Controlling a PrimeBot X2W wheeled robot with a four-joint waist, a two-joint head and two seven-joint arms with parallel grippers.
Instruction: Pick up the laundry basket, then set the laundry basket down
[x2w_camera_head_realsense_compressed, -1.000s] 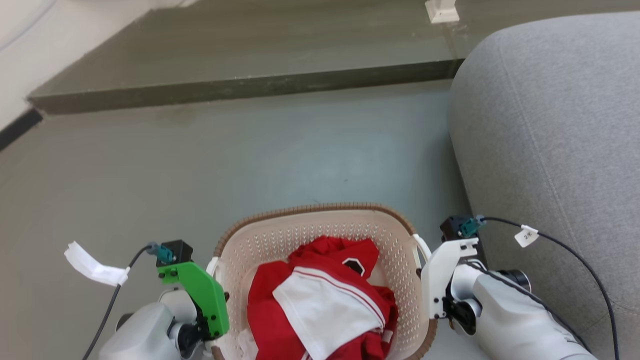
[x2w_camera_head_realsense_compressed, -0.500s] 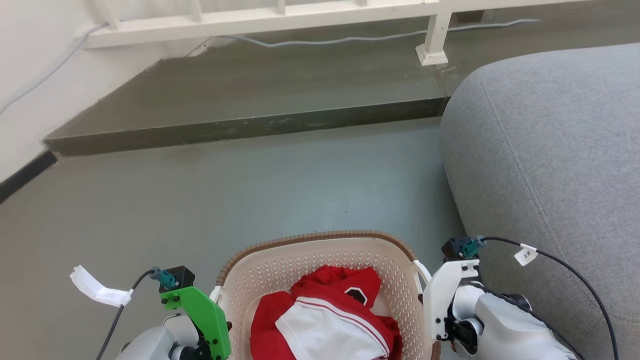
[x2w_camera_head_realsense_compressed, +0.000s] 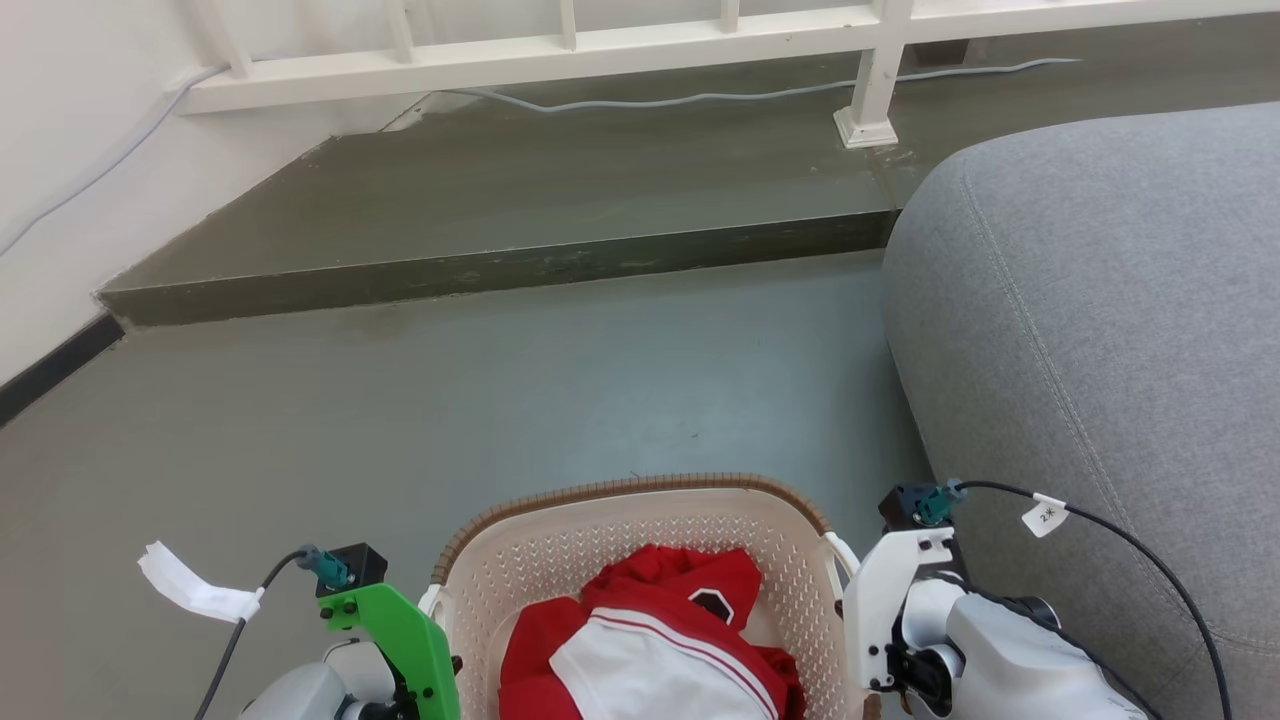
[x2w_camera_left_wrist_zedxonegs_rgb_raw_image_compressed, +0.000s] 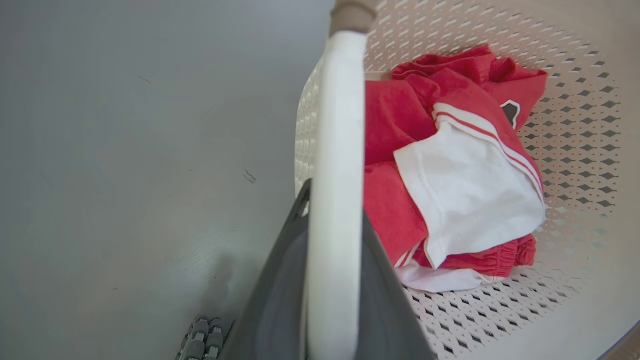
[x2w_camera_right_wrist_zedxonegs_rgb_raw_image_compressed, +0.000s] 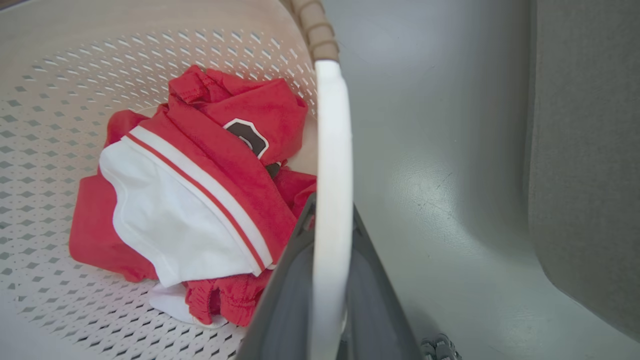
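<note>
My left gripper (x2w_camera_left_wrist_zedxonegs_rgb_raw_image_compressed: 334, 200) is closed down on the left handle (x2w_camera_left_wrist_zedxonegs_rgb_raw_image_compressed: 336, 125) of the laundry basket (x2w_camera_head_realsense_compressed: 640, 492). Its two dark fingers (x2w_camera_left_wrist_zedxonegs_rgb_raw_image_compressed: 280, 280) sit tight on either side of the white bar, one on the floor side and one on the basket side, with no gap that I can see. My right gripper (x2w_camera_right_wrist_zedxonegs_rgb_raw_image_compressed: 330, 207) does the same on the right handle (x2w_camera_right_wrist_zedxonegs_rgb_raw_image_compressed: 331, 140): one finger presses each side of the bar, so it is clamped rather than spread.

The basket is near me, low in the middle of the head view, between my two wrists. Its brown woven-look rim curves across the far side. Inside lies a heap of red and white clothes (x2w_camera_head_realsense_compressed: 655, 655), with a white panel uppermost and a dark badge on the red cloth. I cannot tell whether the basket's base touches the grey floor (x2w_camera_head_realsense_compressed: 400, 420).

A grey sofa (x2w_camera_head_realsense_compressed: 1100, 300) stands just beside the basket on the right. Farther off a dark raised step (x2w_camera_head_realsense_compressed: 500, 270) crosses the floor, with a white railing (x2w_camera_head_realsense_compressed: 560, 55) along its far edge.
</note>
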